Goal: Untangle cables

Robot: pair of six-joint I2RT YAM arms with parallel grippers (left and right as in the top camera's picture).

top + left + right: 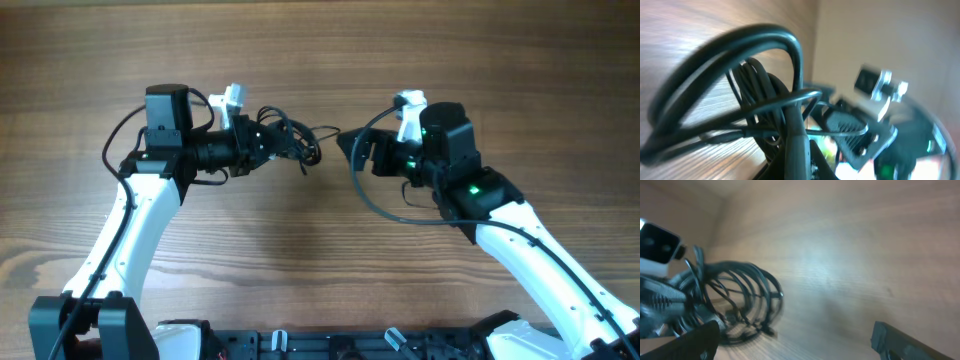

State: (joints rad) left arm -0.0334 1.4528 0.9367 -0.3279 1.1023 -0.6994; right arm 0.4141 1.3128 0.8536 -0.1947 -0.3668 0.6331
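Overhead: the thin black flexible cables [297, 143] sit bunched near the middle of the brown wooden table [300, 260]. The left pincer [268, 140] is clamped shut on them. The right pincer [352, 150] gapes wide and empty just to their right.

Left wrist: overlapping loops fill the view. They look light, limp and springy, and are likely to slide through a loose hold.

Right wrist: the coil lies far left, ahead of the spread fingers. A free outer loop seems the best place to pinch.
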